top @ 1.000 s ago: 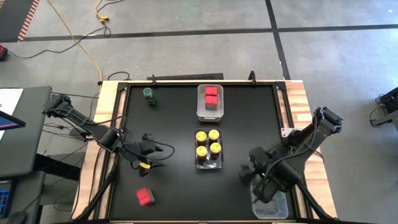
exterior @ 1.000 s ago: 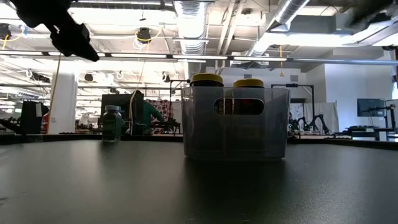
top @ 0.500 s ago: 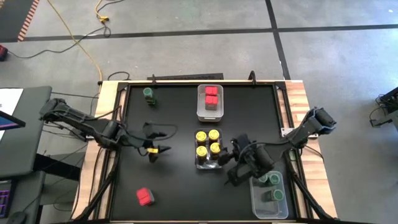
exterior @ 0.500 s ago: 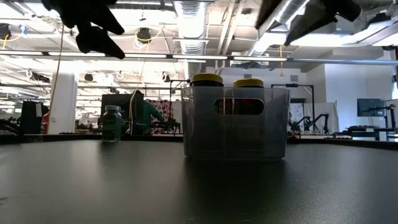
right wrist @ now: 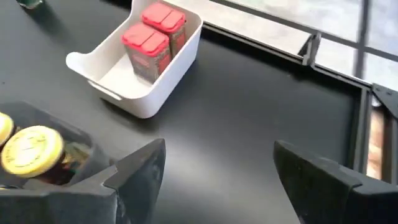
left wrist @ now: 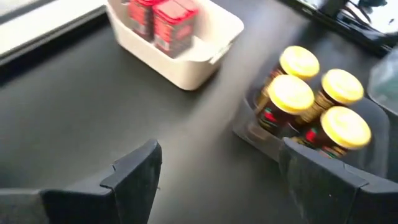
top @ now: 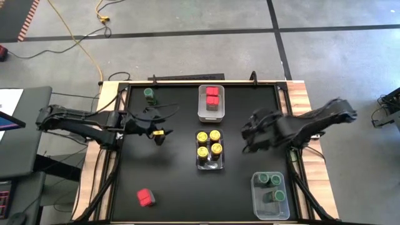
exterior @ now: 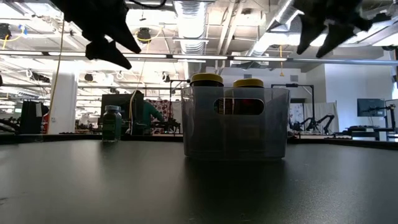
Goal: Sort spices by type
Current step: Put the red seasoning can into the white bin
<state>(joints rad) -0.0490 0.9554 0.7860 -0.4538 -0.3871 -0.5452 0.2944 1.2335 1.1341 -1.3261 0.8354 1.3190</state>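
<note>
Spices remain unsorted in two spots in the high view: a green-lidded jar (top: 149, 94) sits just beyond the left end effector (top: 157, 132), and a red container (top: 145, 197) lies well in front of it, while the right end effector (top: 252, 134) hovers beside the yellow-lidded jars (top: 209, 143) in their bin. From desk level, the green jar (exterior: 112, 123) stands upright and alone. Both wrist views show each end effector's fingers (left wrist: 134, 177) (right wrist: 138, 171) spread apart, holding nothing. These jars look small, rigid and light, probably smooth-sided; gripping across the body just below the lid seems safest.
</note>
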